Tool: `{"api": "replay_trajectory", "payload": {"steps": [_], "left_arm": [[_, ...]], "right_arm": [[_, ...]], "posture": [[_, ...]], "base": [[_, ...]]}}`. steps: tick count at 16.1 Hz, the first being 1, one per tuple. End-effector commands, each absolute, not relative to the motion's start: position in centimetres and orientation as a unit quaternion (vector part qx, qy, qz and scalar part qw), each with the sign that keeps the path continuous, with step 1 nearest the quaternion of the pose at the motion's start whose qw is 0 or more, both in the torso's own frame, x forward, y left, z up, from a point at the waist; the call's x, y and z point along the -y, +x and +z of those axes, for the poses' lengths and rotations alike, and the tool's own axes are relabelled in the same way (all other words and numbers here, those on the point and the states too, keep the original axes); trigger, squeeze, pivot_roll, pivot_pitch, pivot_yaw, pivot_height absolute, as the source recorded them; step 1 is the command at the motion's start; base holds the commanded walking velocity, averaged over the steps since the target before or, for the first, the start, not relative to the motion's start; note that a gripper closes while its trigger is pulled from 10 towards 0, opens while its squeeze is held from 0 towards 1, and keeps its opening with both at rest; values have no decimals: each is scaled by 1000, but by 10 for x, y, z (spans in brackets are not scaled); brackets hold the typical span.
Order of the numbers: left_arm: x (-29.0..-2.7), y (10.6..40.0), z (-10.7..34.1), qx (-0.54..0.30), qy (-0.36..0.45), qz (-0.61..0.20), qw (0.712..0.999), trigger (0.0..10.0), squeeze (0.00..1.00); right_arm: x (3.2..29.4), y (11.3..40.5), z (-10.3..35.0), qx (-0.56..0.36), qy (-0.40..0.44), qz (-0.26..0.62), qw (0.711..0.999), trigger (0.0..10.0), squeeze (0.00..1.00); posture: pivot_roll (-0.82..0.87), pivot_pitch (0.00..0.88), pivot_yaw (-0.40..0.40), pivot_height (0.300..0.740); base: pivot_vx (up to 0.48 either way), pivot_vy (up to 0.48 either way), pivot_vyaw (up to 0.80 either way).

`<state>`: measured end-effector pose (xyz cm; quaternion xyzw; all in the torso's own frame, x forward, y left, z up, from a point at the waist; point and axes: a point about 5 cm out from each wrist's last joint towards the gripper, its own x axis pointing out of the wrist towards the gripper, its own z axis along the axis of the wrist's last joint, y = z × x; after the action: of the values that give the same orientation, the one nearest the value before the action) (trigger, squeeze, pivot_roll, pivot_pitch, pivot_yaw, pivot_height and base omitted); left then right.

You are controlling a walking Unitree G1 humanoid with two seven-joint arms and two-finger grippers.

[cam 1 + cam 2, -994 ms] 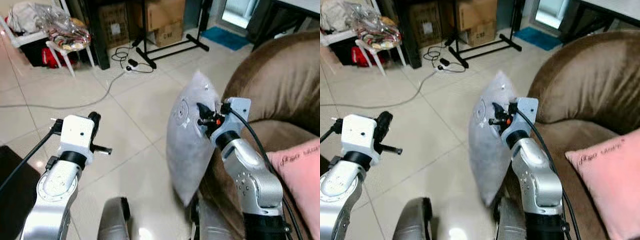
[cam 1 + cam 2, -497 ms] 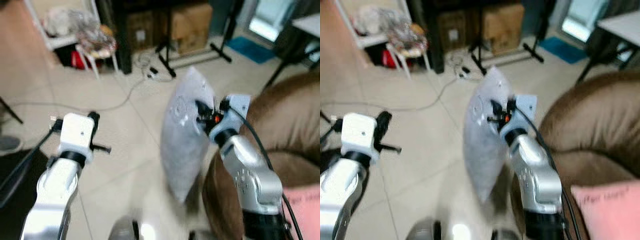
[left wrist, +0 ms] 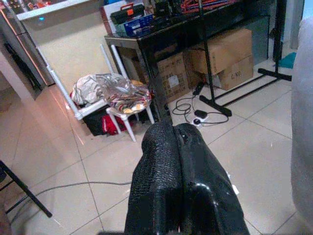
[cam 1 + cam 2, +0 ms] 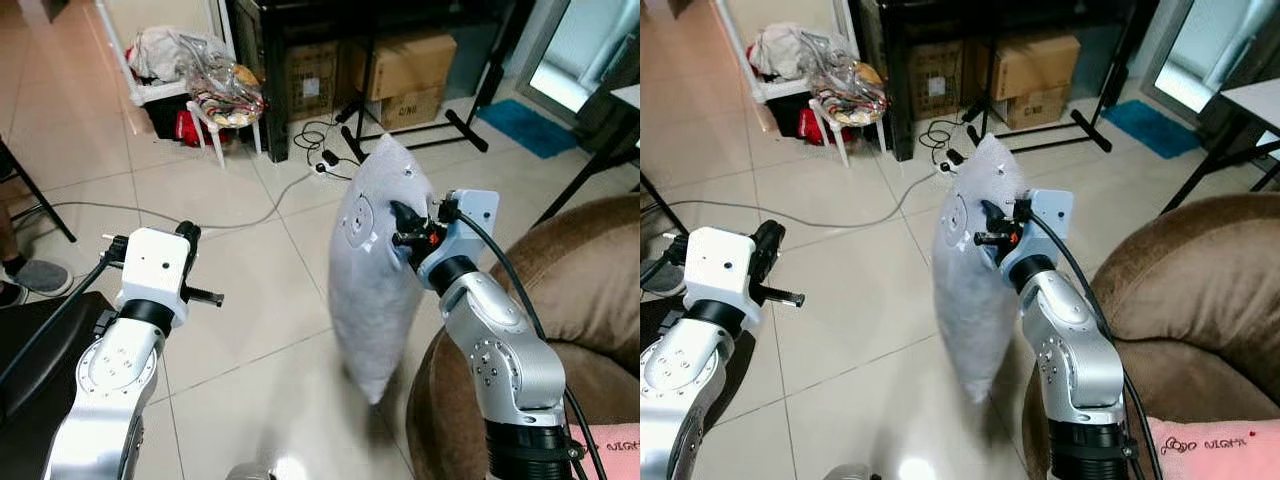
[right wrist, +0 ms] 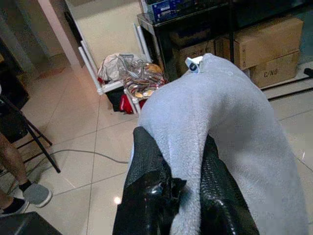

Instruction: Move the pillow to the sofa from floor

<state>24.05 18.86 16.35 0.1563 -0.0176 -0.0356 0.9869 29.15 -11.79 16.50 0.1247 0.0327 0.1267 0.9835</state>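
Right wrist view is showing the two black, ribbed fingers (image 5: 146, 186) of the right gripper (image 4: 400, 222) pinching a fold of the pale grey, fleecy rectangular pillow (image 4: 378, 270), with the soft fabric bulging up between and over them. From the head camera, the pillow is hanging upright in the air by its upper edge, clear of the glossy beige tiled floor (image 4: 250, 300) and just beside the rounded arm of the brown velvety sofa (image 4: 580, 290), which is lying to the robot's right. To finish the carry well, I judge the arm should be swinging the pillow rightward and high enough for its dangling lower corner to clear the sofa arm, releasing only once most of the bulk is over the seat; the pinch is on a small fold of limp, slippery-looking fleece, so a slow, smooth swing seems safer than a quick one. A pink cushion with dark lettering (image 4: 1230, 450) is lying on the seat and leaving room beside it. Left gripper (image 3: 183, 181) is hovering idle over the floor, its textured black fingers pressed together around nothing. White plastic stool (image 4: 225, 125) piled with crinkly bags, a grey cable (image 4: 230, 215) and cardboard boxes (image 4: 400, 70) are standing well apart.
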Motion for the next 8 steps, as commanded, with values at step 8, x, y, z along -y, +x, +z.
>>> {"api": "replay_trajectory", "payload": {"steps": [8], "left_arm": [[-187, 239, 164, 27, 142, -41, 989, 10000, 0]], "right_arm": [[111, 291, 178, -6, 114, 152, 982, 10000, 0]], "posture": [[1, 0, -34, 740]], "base": [[0, 0, 0]]}}
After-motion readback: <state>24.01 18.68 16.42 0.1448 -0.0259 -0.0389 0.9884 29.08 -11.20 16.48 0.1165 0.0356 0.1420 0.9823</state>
